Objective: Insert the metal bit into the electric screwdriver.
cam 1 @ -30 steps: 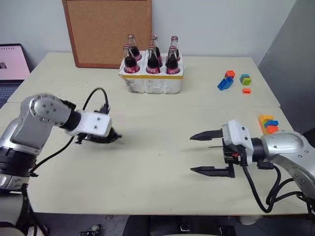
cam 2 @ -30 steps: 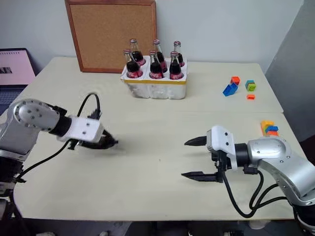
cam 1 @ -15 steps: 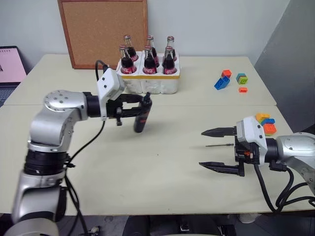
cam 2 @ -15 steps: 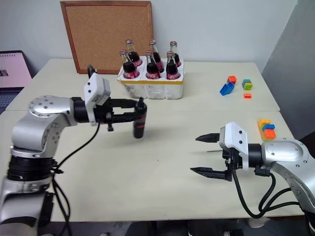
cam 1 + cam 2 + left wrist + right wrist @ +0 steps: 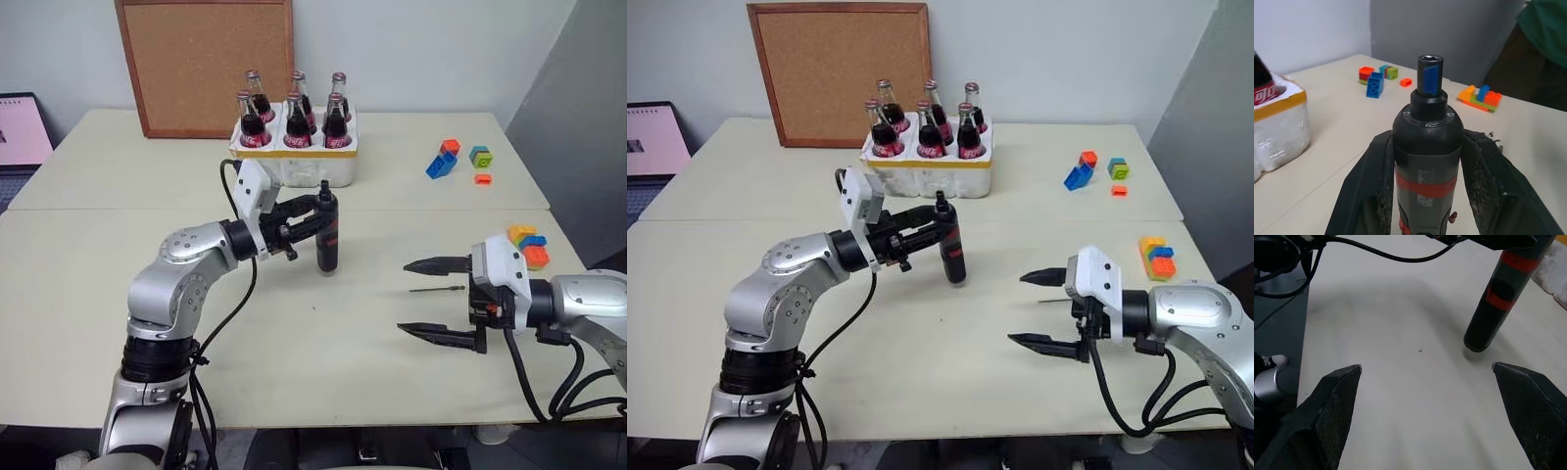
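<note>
Electric screwdriver (image 5: 327, 231) pinched upright by left claw (image 5: 312, 221), right claw (image 5: 438, 297) spread wide, metal bit (image 5: 437, 289) on the table below it.

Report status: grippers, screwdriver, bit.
Left gripper shut on electric screwdriver. Right gripper open, metal bit lying on the table below it. Path between them clear.

**Open lane between screwdriver and right gripper**

The electric screwdriver (image 5: 327, 233) stands upright over the surface (image 5: 323, 343), gripped by the left gripper (image 5: 312, 217). Between it and the spread right gripper (image 5: 436, 299), bare surface lies open. Behind the screwdriver, the bottle crate (image 5: 294, 162) blocks the way. Toy bricks (image 5: 527, 242) sit well beyond, past the right gripper.
</note>
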`<state>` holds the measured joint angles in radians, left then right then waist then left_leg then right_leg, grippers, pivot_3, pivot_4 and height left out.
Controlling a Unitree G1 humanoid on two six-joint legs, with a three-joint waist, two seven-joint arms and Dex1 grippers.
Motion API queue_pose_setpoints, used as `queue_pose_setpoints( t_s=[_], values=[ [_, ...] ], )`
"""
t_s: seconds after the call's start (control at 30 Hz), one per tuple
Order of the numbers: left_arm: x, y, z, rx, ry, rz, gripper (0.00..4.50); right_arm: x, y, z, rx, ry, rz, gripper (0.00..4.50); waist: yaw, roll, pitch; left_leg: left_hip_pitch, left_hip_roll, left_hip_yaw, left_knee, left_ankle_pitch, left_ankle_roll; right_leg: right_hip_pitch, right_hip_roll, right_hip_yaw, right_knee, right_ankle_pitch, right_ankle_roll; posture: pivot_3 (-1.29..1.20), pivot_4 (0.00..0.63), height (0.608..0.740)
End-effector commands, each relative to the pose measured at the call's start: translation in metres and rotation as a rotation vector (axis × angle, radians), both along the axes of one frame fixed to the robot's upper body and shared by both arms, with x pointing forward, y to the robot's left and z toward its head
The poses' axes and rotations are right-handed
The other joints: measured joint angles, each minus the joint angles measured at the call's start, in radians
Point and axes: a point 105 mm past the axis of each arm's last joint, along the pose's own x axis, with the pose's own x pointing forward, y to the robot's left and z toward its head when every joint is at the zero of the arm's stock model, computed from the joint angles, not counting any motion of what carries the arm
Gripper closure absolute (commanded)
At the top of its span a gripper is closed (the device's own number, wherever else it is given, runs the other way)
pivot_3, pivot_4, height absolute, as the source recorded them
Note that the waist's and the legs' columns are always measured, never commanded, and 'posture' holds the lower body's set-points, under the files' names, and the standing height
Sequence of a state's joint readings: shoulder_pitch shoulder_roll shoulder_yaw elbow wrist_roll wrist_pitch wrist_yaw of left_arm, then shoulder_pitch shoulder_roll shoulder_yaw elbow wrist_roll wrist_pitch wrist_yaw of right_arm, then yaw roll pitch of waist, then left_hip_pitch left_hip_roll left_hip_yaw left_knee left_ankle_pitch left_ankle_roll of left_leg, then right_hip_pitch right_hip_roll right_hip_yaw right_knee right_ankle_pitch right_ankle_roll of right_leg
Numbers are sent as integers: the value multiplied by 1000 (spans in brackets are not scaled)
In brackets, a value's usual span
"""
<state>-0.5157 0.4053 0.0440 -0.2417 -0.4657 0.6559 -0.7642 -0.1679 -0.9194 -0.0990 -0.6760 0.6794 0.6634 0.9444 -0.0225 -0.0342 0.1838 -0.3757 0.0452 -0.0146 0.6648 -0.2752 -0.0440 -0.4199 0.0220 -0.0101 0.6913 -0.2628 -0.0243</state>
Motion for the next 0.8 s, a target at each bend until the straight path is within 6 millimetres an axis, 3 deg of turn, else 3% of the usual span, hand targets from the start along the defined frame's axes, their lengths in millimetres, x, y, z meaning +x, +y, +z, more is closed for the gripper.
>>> queue_pose_setpoints(
  t_s=[0.03,0.17,0.43,0.6,0.8],
  values=[
    [-11,-9,13,-9,-86,-23,2902,-1,-6,7,-29,-61,-23,0,0,0,0,0,0,0,0,0,0,0,0,0,0,0,0,0,150,740],
    [-19,-21,8,17,-126,-38,2902,11,-27,-1,-122,-50,-87,0,2,0,0,0,0,0,0,0,0,0,0,0,-1,0,0,0,150,740],
    [-31,-39,-4,37,-161,-73,2902,55,-72,-44,-554,-29,-69,0,-6,0,0,1,-2,2,0,0,0,2,-1,2,-2,1,1,0,150,740],
    [-31,-42,-9,26,-162,-73,2902,87,-75,-57,-665,28,-28,0,-10,0,0,6,0,2,-2,0,0,2,0,3,-2,1,1,0,150,740],
    [-31,-44,-17,28,-166,-77,2902,110,-77,-70,-772,108,16,0,-5,1,1,9,0,2,-3,0,0,5,0,3,-3,1,-1,0,150,740]
  ],
)
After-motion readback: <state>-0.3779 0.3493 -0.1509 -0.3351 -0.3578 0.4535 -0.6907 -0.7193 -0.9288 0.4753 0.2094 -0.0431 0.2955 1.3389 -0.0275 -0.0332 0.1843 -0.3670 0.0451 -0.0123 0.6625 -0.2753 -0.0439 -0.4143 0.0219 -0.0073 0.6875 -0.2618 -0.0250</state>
